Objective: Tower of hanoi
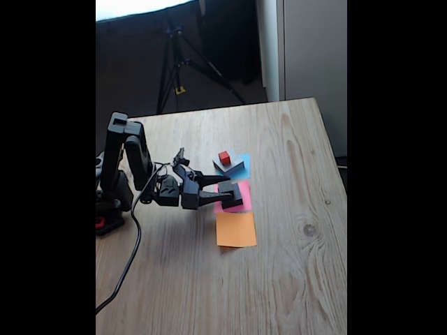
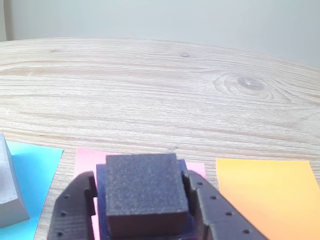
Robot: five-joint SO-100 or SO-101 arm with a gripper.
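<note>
Gripper (image 2: 142, 200) jaws closed on medium black block (image 2: 142, 192), block square between fingers, directly over pink paper square (image 2: 85, 155). Blue square (image 2: 35, 165) left, orange square (image 2: 270, 190) right in wrist view.

Count on the counter (image 1: 293, 279): three paper squares, one blue (image 1: 242, 162), one pink (image 1: 242, 195), one orange (image 1: 236, 229). One red cube (image 1: 224, 158). One grey block (image 1: 230, 167). Dark blocks: one (image 2: 144, 192) seen for certain in the wrist view; whether a second sits under it cannot be told. One arm, one gripper (image 1: 234, 194).
</note>
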